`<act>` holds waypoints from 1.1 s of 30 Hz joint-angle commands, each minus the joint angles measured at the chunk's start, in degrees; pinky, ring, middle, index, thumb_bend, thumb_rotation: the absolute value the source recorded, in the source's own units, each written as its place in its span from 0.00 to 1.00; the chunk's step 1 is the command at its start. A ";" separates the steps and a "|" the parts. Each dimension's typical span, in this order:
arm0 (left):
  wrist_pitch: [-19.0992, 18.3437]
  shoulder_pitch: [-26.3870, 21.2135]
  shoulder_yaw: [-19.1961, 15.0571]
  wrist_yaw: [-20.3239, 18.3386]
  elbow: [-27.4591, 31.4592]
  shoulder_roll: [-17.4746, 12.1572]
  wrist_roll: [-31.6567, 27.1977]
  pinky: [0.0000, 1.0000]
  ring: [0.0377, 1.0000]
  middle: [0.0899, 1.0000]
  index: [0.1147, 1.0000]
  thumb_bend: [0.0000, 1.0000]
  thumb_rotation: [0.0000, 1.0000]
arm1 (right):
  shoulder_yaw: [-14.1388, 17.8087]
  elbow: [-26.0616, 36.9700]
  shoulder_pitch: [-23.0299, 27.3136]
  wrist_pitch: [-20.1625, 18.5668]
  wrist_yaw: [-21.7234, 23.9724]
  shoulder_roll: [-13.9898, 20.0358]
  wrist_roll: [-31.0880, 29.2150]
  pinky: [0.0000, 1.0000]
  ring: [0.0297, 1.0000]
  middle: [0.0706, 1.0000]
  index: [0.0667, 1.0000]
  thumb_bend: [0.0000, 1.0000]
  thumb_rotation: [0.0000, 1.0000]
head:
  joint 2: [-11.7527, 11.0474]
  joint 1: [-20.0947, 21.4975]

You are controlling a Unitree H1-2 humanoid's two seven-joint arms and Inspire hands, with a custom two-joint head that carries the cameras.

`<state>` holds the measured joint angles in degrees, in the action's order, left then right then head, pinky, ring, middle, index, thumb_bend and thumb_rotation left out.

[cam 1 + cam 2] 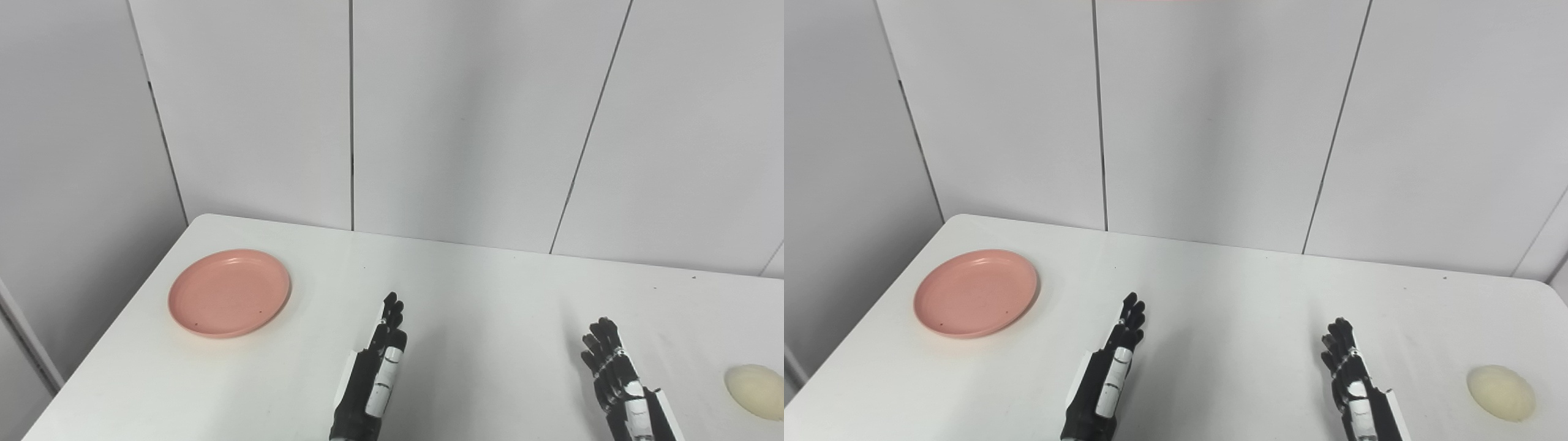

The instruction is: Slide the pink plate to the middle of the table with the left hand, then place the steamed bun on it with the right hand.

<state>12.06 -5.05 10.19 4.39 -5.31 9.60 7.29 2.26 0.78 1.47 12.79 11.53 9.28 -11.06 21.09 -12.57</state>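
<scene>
Both hands' fingers extended, holding nothing: left hand (376, 367) near pink plate (229, 293); right hand (1350, 383) near steamed bun (1500, 392).

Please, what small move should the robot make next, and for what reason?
Probably the left robot hand should reach left toward the pink plate. The plate sits empty near the table's left edge, away from the middle, and both robot hands are open and hold nothing. The steamed bun waits at the right.

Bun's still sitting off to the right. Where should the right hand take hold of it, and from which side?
Grip the bun across its rounded sides, coming down from above. It lies as a low dome flat on the table with bare surface all round, so nothing blocks the fingers. The right hand is open, to the bun's left.
</scene>
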 commanded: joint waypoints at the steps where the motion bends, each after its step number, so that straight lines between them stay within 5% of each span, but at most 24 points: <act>1: 2.79 0.02 -0.63 0.13 -1.00 0.05 -0.68 1.00 1.00 1.00 1.00 0.69 1.00 | -0.35 -2.35 -3.74 1.12 0.22 -0.84 -0.15 1.00 0.98 0.98 1.00 0.85 1.00 | 0.24 0.14; 10: 2.63 -6.09 -5.26 -0.24 0.27 -1.26 -4.95 1.00 0.99 0.97 0.92 0.75 1.00 | 0.18 -1.95 -3.93 0.54 0.53 -0.36 -1.02 1.00 0.99 0.99 1.00 0.85 1.00 | 0.83 0.43; 15: 2.32 -9.85 -9.88 1.46 0.63 -3.17 -5.78 0.91 0.84 0.83 0.83 0.85 0.98 | 0.50 -2.24 -3.85 0.59 0.43 -0.02 -1.00 1.00 0.98 0.98 1.00 0.86 1.00 | 1.18 0.14; 33: 2.01 -16.83 -22.57 5.64 2.50 -12.39 -7.79 0.80 0.75 0.75 0.77 0.85 0.95 | 0.23 -3.08 -3.30 0.66 0.71 0.55 -0.86 1.00 0.97 0.97 1.00 0.85 1.00 | 1.05 -0.15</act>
<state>12.22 -19.39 -11.77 9.41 -4.39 -1.16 0.05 2.40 1.27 1.22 12.77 11.66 9.57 -11.98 22.06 -12.75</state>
